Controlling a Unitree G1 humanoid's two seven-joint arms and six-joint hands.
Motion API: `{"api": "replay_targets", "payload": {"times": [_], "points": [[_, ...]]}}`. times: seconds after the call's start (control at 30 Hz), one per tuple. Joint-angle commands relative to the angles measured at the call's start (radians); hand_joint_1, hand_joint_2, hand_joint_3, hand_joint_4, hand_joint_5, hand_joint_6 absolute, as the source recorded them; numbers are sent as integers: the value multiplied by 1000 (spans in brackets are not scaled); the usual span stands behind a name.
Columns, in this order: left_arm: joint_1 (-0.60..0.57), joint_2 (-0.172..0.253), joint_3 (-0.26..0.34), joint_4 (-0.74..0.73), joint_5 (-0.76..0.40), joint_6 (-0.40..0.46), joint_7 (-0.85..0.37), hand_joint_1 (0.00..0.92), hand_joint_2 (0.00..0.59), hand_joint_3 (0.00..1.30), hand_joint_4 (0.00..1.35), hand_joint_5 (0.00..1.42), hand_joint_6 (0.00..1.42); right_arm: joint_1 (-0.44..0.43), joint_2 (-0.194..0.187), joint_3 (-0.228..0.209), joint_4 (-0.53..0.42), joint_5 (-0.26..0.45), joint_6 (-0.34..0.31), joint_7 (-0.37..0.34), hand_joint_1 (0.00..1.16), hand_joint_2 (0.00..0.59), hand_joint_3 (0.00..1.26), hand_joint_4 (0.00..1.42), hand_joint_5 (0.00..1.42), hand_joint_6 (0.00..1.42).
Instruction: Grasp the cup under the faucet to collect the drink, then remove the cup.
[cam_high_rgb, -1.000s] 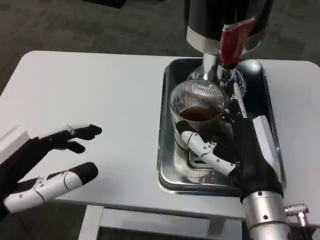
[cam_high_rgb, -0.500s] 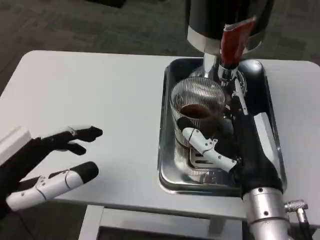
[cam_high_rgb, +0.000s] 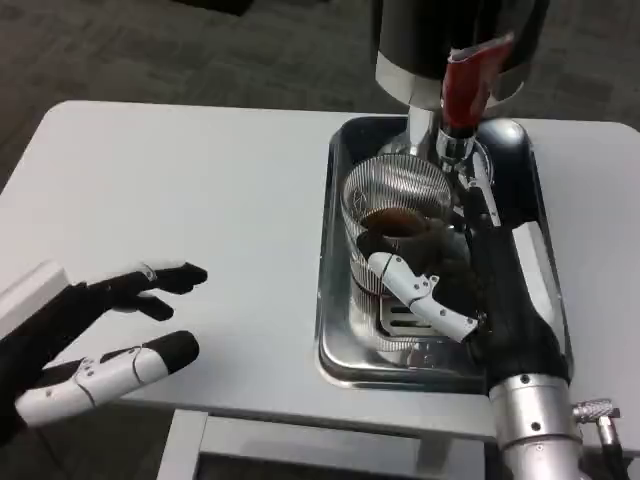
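A clear ribbed cup (cam_high_rgb: 392, 205) with dark drink in it is held above the metal tray (cam_high_rgb: 338, 330), just left of and below the faucet (cam_high_rgb: 466, 88) with its red handle. My right hand (cam_high_rgb: 462, 275) wraps the cup from the right and front, fingers (cam_high_rgb: 418, 296) curled across its lower wall. The cup's base is hidden behind those fingers. My left hand (cam_high_rgb: 95, 335) hovers open over the table's front left, fingers spread, nothing in it.
The black and chrome dispenser body (cam_high_rgb: 455, 40) towers over the tray's back edge. A slotted drain grate (cam_high_rgb: 400, 322) lies in the tray floor. White table (cam_high_rgb: 190, 190) stretches bare to the left of the tray.
My right hand has risen a little and tightened around the cup. The left hand has sunk slightly.
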Motion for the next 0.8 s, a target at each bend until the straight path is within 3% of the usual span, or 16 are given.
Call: {"api": "replay_targets", "payload": {"times": [0.03, 0.8], "points": [[16, 15, 0, 11, 4, -8, -13, 0, 94, 246, 208, 303, 227, -7, 1, 14, -3, 0, 7, 16, 601, 224, 12, 99, 235, 346], [34, 31, 6, 23, -2, -11, -26, 0, 95, 265, 230, 304, 227, -22, 26, 54, 22, -36, 61, 6, 611, 216, 13, 132, 288, 422]]}}
